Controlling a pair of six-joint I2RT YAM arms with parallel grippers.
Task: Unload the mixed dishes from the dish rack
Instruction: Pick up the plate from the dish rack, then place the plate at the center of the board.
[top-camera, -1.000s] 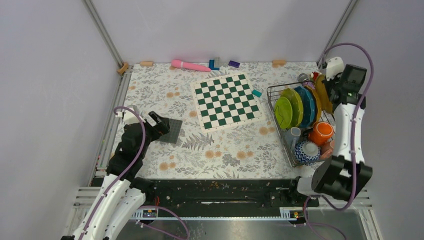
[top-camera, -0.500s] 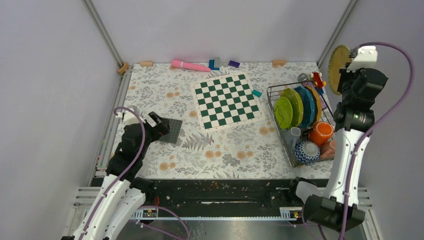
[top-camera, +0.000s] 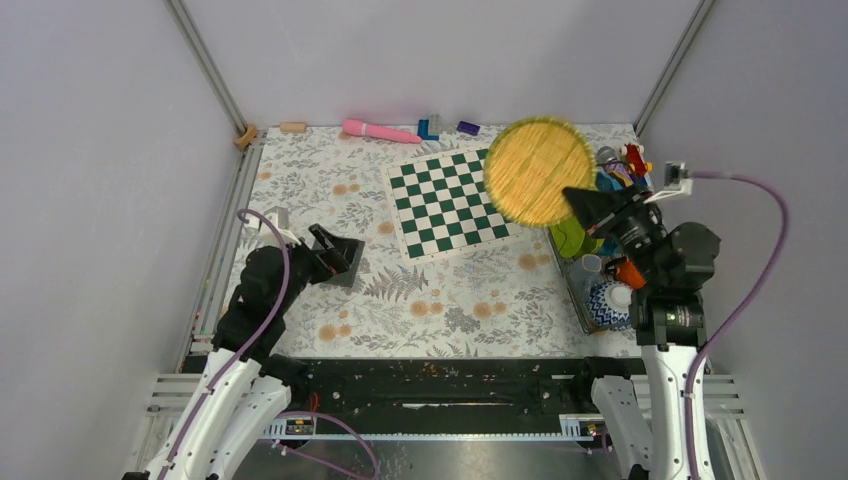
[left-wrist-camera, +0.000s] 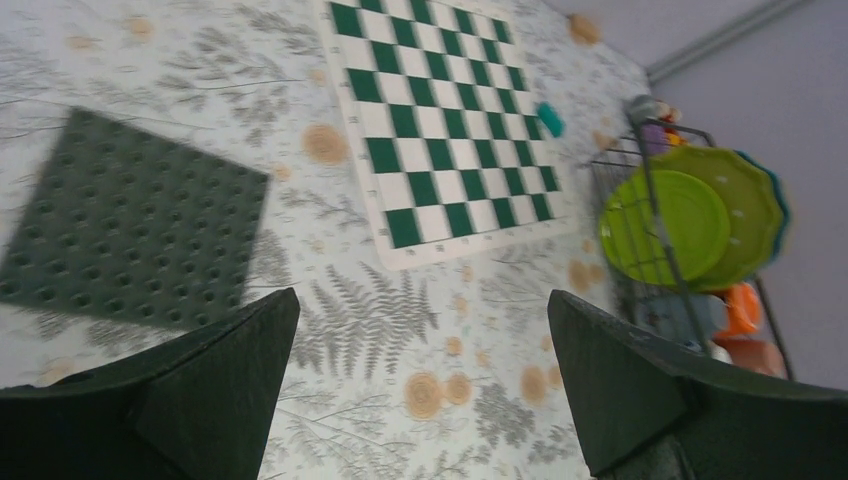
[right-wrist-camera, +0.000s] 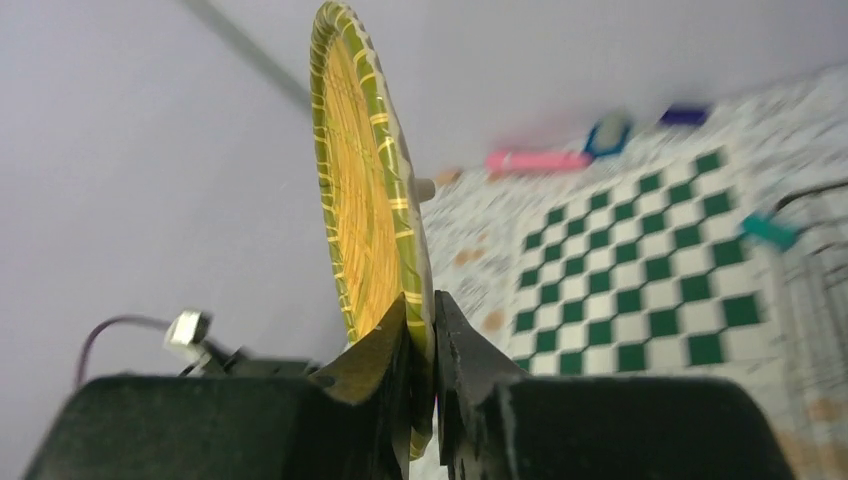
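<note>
Right gripper (top-camera: 576, 203) is clamped on the lower rim of an orange plate with a yellow-green edge (top-camera: 538, 170). In the right wrist view both fingers pinch that rim (right-wrist-camera: 421, 312) and the plate (right-wrist-camera: 365, 200) stands upright, seen edge-on. From the top camera the plate sits right of centre in the upper half of the frame, raised off the table, overlapping the right corner of the green-and-white chessboard (top-camera: 445, 205) and just left of the dish rack (top-camera: 579, 300). The rack lies at the right edge, partly hidden by the right arm. It holds lime-green plates (left-wrist-camera: 665, 225) standing on edge, a blue patterned bowl (top-camera: 603, 303) and an orange cup (left-wrist-camera: 741, 306). Left gripper (top-camera: 337, 250) is at lower left with its jaws spread wide and nothing between them (left-wrist-camera: 422, 297), above the near edge of the grey studded baseplate (left-wrist-camera: 130, 235).
</note>
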